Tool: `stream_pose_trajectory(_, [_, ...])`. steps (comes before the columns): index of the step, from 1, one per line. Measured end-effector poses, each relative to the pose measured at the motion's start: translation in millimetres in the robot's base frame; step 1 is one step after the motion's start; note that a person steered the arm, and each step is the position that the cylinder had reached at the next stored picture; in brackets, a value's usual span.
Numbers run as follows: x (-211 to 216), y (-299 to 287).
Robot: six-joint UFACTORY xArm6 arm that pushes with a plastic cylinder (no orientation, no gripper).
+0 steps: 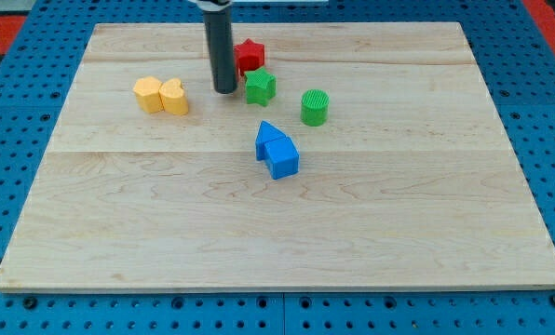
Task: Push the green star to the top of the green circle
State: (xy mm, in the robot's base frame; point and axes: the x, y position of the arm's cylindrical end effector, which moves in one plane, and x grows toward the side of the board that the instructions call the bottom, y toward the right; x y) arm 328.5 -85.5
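Note:
The green star (260, 87) lies on the wooden board (277, 223) near the view's top centre. The green circle (315, 107) stands to its right and slightly lower, a small gap apart. My tip (225, 90) rests on the board just left of the green star, a narrow gap between them. The rod rises straight up out of the view's top.
A red star (249, 55) sits just above the green star, partly behind the rod. A yellow hexagon (148, 94) and a yellow heart (174, 97) touch at the left. A blue triangle (269, 138) and blue cube (282, 157) touch below centre.

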Motion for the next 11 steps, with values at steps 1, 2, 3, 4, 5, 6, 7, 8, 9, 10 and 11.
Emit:
stream_pose_trajectory(1, [-10,4])
stream_pose_trajectory(2, [-20,26])
stream_pose_trajectory(3, [-20,28])
stream_pose_trajectory(4, [-16,28])
stream_pose_trajectory(5, [-6,30])
stream_pose_trajectory(6, [2,39])
stream_pose_trajectory(7, [2,48])
stream_pose_trajectory(8, [2,66])
stream_pose_trajectory(9, [2,88])
stream_pose_trajectory(10, [2,94])
stream_pose_trajectory(11, [2,94])
